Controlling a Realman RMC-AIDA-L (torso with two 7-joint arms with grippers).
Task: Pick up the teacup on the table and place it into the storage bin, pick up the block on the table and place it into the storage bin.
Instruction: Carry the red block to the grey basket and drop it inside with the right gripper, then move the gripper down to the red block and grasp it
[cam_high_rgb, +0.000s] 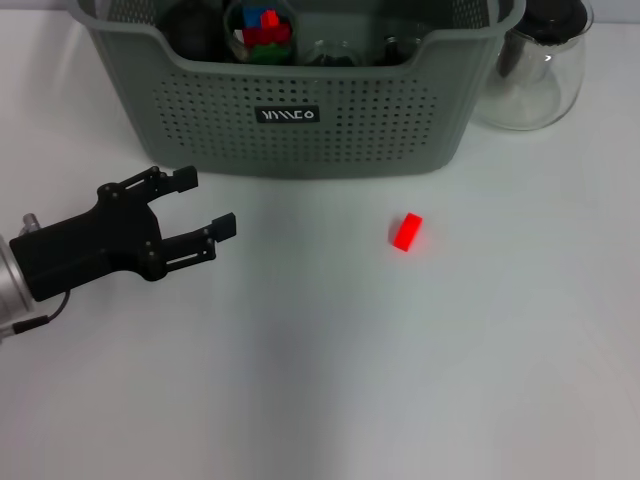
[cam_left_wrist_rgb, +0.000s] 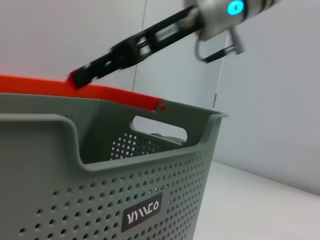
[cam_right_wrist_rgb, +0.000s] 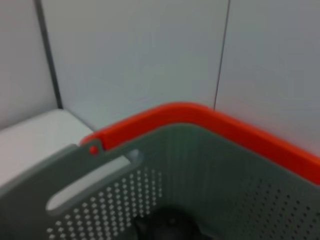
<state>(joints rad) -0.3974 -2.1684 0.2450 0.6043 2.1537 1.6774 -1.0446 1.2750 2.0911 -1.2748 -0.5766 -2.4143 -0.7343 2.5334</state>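
Head view bright and evenly lit; white table (cam_high_rgb: 330, 380) nearly blown out, with only a faint grey vertical shadow band in lower centre. Soft shadow under the storage bin (cam_high_rgb: 300, 90) front edge. Red block (cam_high_rgb: 406, 232) oversaturated, edges glowing, faces not separable. Glass pitcher (cam_high_rgb: 535, 70) at upper right shows small highlights. Left wrist view: the other arm at top motion-blurred, cyan light flared. Right wrist view soft throughout, bin perforations smeared, dark contents at bottom indistinct.
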